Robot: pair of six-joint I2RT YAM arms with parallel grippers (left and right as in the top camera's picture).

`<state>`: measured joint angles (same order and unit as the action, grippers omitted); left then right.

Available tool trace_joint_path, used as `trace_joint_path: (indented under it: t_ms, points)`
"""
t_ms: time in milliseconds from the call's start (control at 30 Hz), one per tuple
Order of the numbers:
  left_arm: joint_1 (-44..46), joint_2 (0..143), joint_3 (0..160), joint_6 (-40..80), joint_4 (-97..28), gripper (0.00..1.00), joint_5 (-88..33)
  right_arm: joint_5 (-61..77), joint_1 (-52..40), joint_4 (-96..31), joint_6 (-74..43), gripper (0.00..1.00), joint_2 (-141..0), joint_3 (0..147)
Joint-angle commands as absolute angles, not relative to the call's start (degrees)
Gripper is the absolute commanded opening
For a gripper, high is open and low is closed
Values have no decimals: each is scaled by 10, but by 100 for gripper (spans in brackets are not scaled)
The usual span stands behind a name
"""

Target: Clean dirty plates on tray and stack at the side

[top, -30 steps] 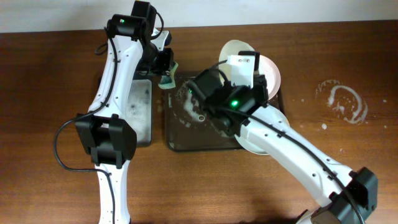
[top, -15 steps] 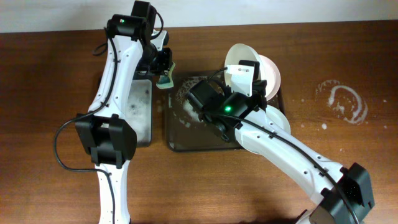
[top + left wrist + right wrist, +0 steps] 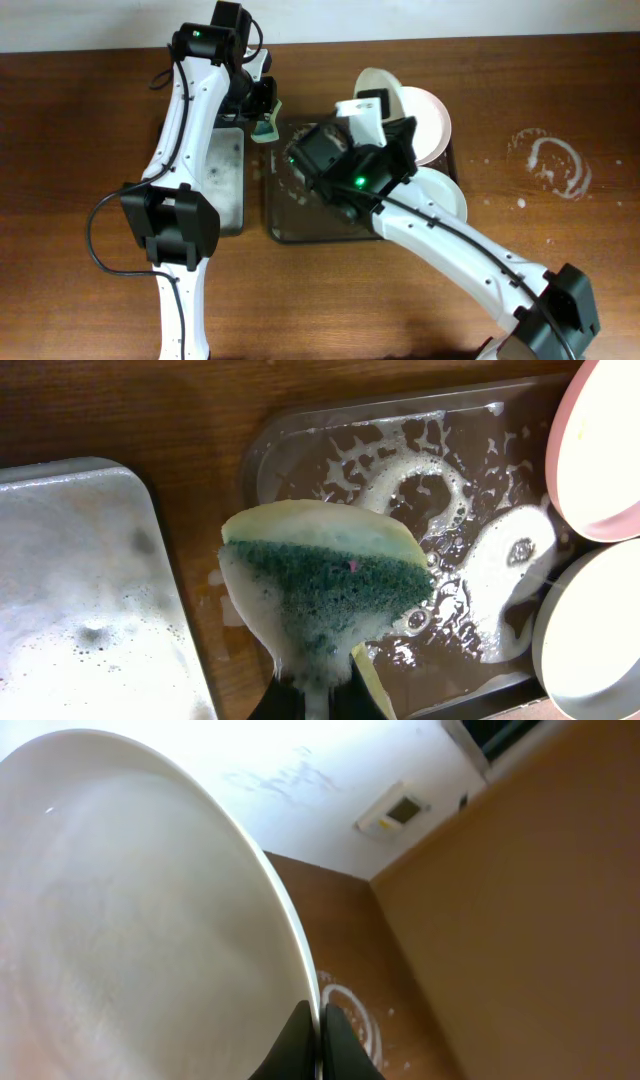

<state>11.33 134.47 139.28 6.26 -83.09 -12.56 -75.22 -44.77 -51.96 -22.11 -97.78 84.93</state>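
Note:
My right gripper (image 3: pixel 372 100) is shut on the rim of a white plate (image 3: pixel 382 78), holding it tilted on edge over the back of the dark grey tray (image 3: pixel 300 218). In the right wrist view this plate (image 3: pixel 130 910) fills the left side, with the fingertips (image 3: pixel 318 1042) pinched on its edge. Two more plates (image 3: pixel 430 125) (image 3: pixel 447 195) lie at the tray's right end. My left gripper (image 3: pixel 265 112) is shut on a soapy green and yellow sponge (image 3: pixel 325 585) above the tray's left edge (image 3: pixel 262 445). Foamy water covers the tray floor.
A smaller silvery tray (image 3: pixel 222 185) with suds lies left of the dark tray, under my left arm. A ring of foam (image 3: pixel 550 165) marks the bare wooden table at the right. My right arm crosses the tray's front right corner.
My right gripper has swung left and turned with the plate, which now stands further over the tray. My left gripper and the sponge have stayed in place.

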Motion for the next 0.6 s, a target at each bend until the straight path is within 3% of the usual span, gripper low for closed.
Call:
trace_joint_path:
  t_ms: [0, 567]
  points:
    - [112, 1334, 1398, 68, -830, 1, -122, -772, -469, -521, -174, 4, -979, 851]
    - [114, 1334, 1398, 68, -829, 1, -122, -796, -470, -515, -168, 4, -979, 851]
